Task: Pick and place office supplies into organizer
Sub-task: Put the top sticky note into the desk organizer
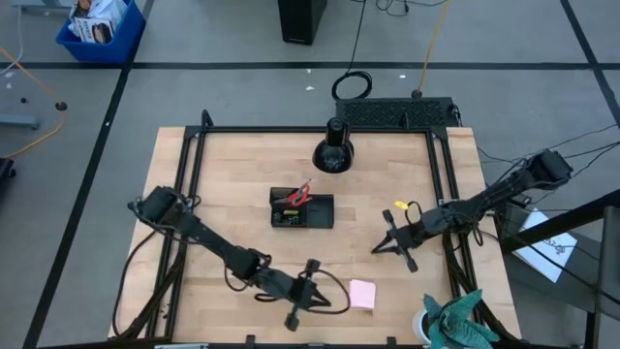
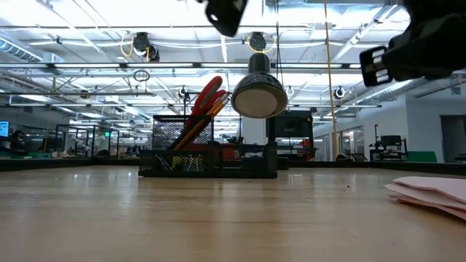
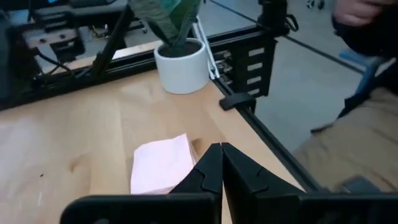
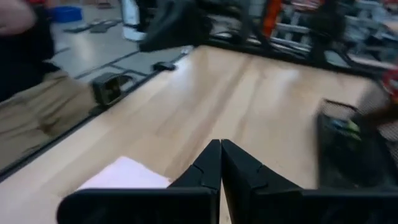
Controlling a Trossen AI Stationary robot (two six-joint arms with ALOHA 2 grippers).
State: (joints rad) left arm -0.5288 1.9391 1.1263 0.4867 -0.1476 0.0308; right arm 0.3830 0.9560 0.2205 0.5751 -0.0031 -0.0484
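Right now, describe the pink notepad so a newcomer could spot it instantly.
On the wooden table, look along the near edge, just beside the left tool. The notepad lies flat there, alone, a small pale pink square, the only pink thing on the wood.

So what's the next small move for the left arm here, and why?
Probably open the left gripper and ease it toward the pink sticky-note pad. Its fingers are shut and empty just short of the pad, which lies alone on the table, while scissors already stand in the organizer.
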